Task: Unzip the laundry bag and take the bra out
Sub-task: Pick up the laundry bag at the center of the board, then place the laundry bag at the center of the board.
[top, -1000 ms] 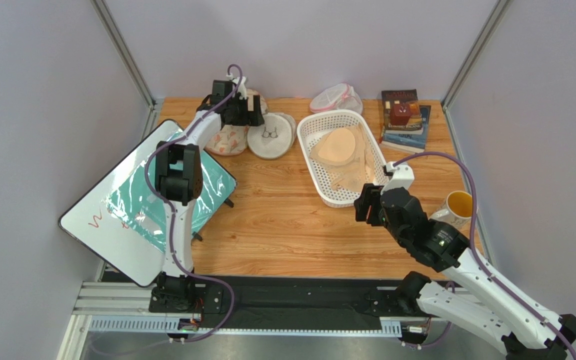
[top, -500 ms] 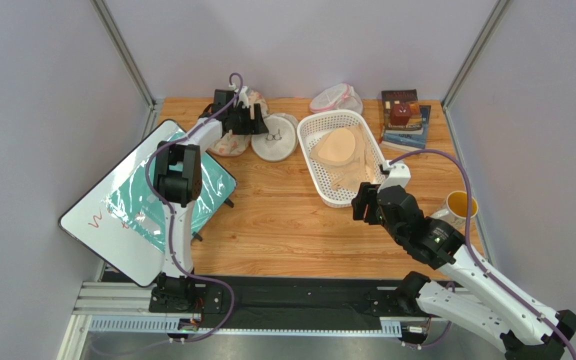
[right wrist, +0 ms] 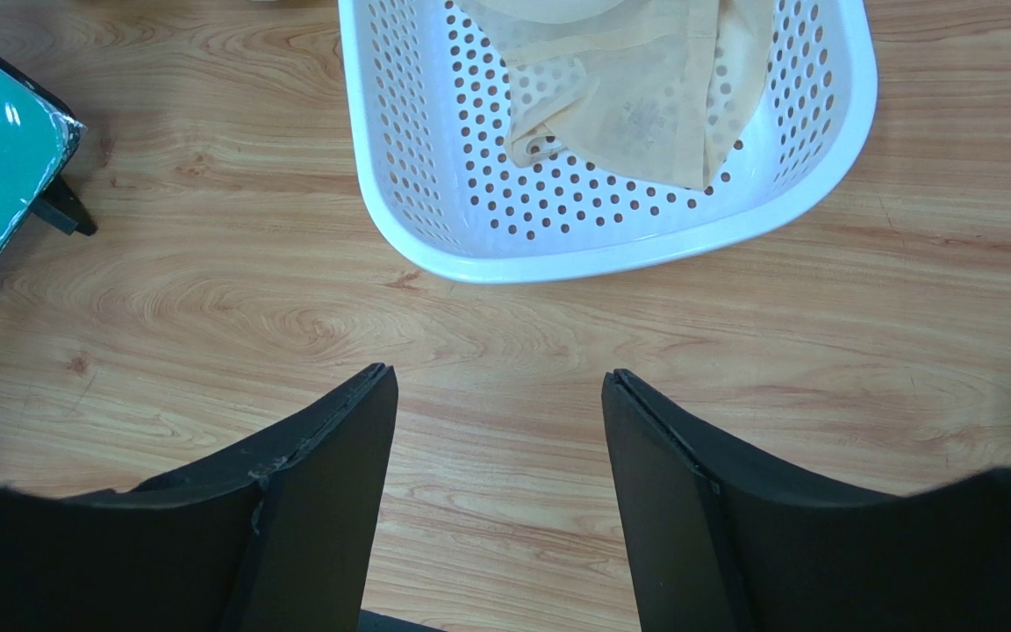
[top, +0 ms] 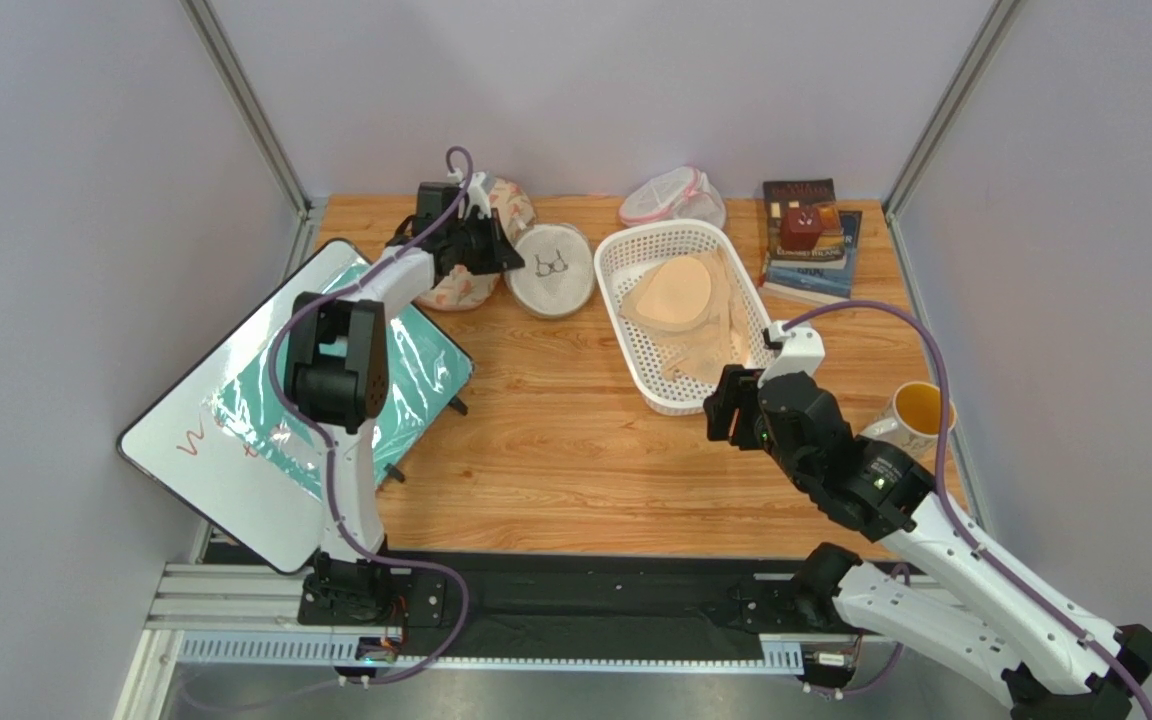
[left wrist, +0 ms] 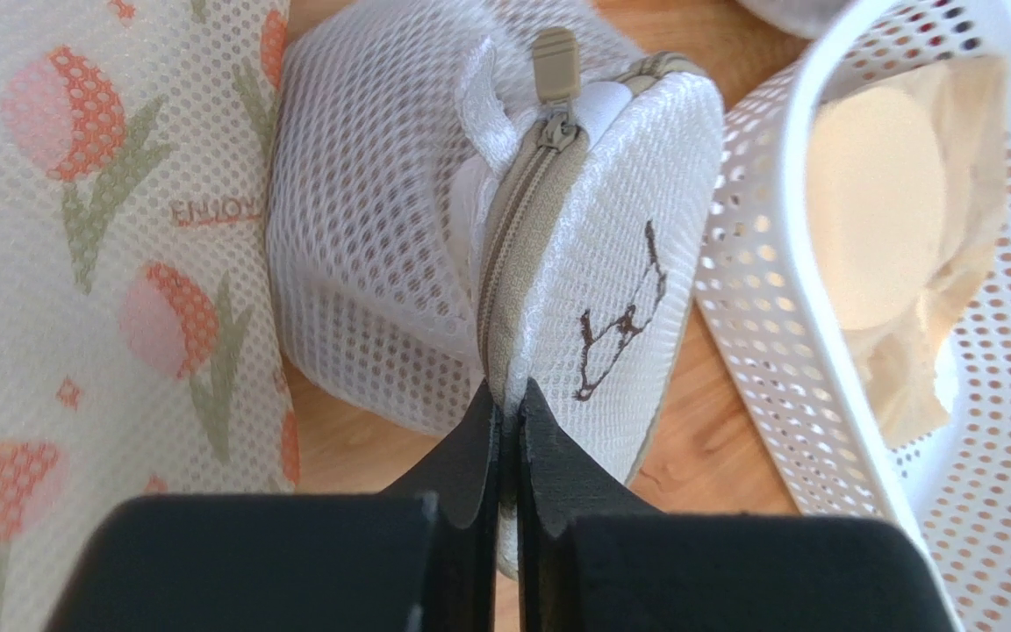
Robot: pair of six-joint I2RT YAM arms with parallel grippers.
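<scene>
The laundry bag (top: 554,272), round cream-white mesh with a black bra icon (left wrist: 619,323), lies flat at the back left of the table. My left gripper (left wrist: 508,395) (top: 504,252) is shut on the bag's rim, pinching the beige zip seam (left wrist: 514,244). The zip pull (left wrist: 554,59) sits at the far top of the rim, and the zip is closed. The bra is hidden. My right gripper (right wrist: 498,385) (top: 728,402) hangs open over bare wood just in front of the basket, holding nothing.
A cream bag with an orange flower pattern (left wrist: 76,263) lies left of the laundry bag. A white basket (top: 615,267) (right wrist: 603,261) with a pale peach bra (top: 675,293) stands to the right. A pink-trimmed mesh bag (top: 668,195), books (top: 808,240), a mug (top: 913,413) and a tilted whiteboard (top: 237,450) are around.
My left gripper went from wide open to shut on the laundry bag's rim, and the bag still lies flat. The right arm barely moved.
</scene>
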